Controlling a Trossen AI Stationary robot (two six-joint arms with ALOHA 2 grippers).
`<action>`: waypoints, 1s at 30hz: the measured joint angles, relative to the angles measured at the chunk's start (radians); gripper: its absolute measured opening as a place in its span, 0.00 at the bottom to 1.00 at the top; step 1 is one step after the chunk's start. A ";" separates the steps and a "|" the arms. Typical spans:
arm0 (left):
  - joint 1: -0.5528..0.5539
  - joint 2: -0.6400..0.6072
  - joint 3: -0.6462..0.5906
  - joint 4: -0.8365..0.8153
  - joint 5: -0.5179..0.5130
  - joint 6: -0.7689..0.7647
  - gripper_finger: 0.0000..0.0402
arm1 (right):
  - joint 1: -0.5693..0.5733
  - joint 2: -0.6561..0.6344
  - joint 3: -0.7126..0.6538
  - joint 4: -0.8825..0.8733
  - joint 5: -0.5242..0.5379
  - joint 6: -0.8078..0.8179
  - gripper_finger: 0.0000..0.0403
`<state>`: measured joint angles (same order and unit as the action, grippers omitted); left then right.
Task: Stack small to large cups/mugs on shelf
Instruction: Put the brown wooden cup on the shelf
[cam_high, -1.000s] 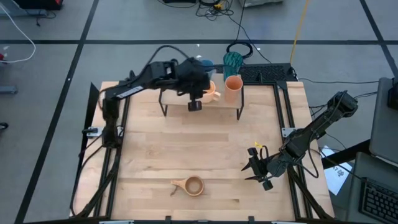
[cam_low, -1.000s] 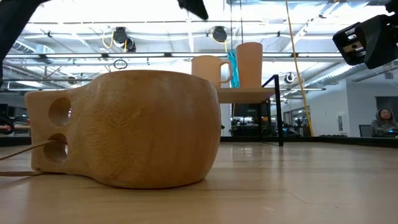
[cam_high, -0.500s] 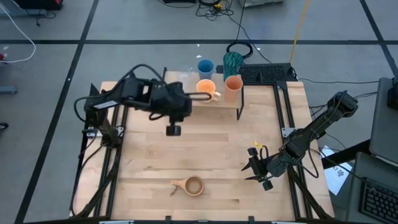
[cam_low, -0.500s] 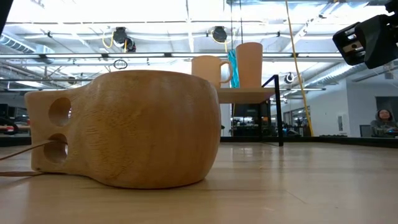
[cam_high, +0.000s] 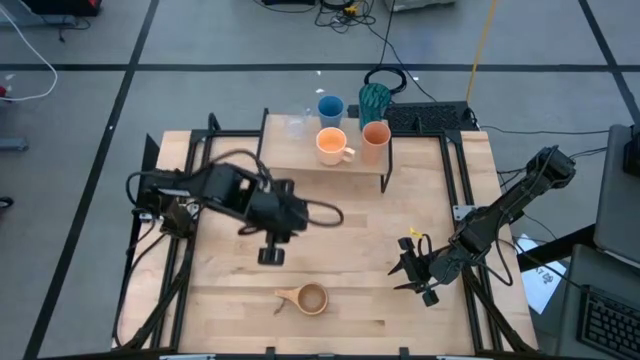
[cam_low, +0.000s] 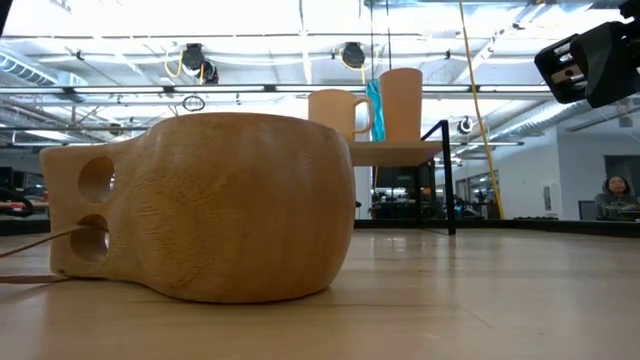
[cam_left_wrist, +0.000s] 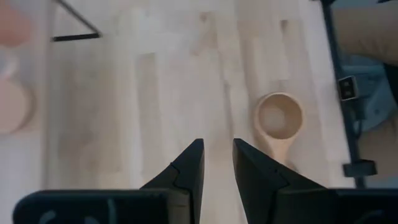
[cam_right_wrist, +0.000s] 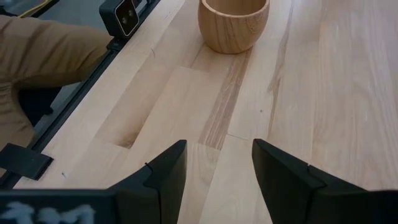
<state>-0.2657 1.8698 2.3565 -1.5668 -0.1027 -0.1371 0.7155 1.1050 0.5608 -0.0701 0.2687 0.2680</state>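
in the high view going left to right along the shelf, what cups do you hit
clear glass → blue cup and orange handled mug, level with each other, the blue one farther back → teal textured tumbler and orange-brown tumbler, also level, the teal one behind.

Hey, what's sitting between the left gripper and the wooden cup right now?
Nothing: in the high view only bare tabletop separates the left gripper from the wooden cup. The left wrist view shows the same empty stretch.
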 joint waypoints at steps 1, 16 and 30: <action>-0.010 0.010 0.000 0.007 0.006 -0.006 0.22 | 0.000 0.000 0.000 0.001 0.000 0.000 0.43; -0.162 0.222 -0.001 0.033 0.064 -0.126 0.22 | 0.000 0.000 0.001 0.045 0.000 -0.033 0.43; -0.291 0.379 0.000 0.136 0.068 -0.154 0.22 | 0.000 0.000 0.000 0.053 0.001 -0.040 0.43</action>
<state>-0.5570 2.2486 2.3562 -1.4306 -0.0345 -0.2910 0.7155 1.1053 0.5608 -0.0169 0.2695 0.2281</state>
